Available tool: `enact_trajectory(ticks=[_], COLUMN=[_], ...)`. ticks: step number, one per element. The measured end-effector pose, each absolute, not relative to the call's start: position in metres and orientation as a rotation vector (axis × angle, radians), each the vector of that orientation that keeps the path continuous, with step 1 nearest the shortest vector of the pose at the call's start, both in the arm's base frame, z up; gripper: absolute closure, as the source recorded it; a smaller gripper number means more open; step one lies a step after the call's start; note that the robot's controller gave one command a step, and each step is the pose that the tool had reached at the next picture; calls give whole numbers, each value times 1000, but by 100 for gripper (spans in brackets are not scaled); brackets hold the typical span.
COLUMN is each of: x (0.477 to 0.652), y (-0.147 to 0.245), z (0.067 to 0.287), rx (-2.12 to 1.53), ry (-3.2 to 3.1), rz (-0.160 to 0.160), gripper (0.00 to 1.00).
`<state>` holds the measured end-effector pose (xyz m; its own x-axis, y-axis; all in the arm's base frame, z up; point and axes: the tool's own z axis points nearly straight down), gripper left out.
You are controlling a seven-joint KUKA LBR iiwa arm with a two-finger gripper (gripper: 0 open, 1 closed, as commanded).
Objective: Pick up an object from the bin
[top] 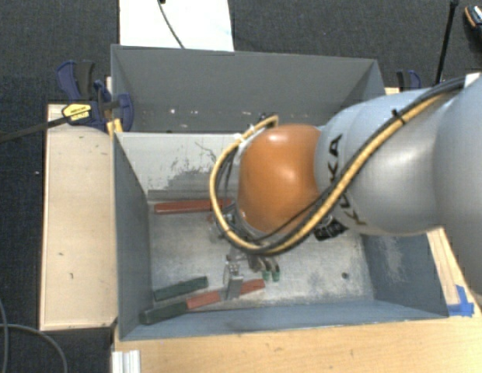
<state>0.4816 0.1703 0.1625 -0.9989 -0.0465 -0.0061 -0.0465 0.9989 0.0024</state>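
My gripper (239, 274) reaches down below the arm's orange cover to the bin floor, near the front wall and about the middle. Right at its tip lies a flat red stick (225, 294), running left to right along the floor. A dark green stick (179, 289) lies just left of it. Another dark stick (165, 311) lies along the front wall at the front left corner. Something small and green (271, 272) shows just right of the gripper; I cannot tell what it is.
A brown-red stick (182, 206) lies on the floor along the back wall, left of the arm. The arm and its cover hide the middle and right of the bin floor. Bare floor shows at the left middle and at the front right.
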Motion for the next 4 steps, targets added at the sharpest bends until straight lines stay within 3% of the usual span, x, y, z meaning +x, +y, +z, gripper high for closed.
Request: enact_trajectory(ticks=[1, 2, 3, 4], x=[479, 479, 482, 476], y=[167, 146, 159, 169], z=[102, 129, 69, 70], rx=[-120, -274, -280, -249], ry=[3141, 3126, 3126, 3131], rz=[1, 2, 2, 2], gripper=[0, 0, 0, 100])
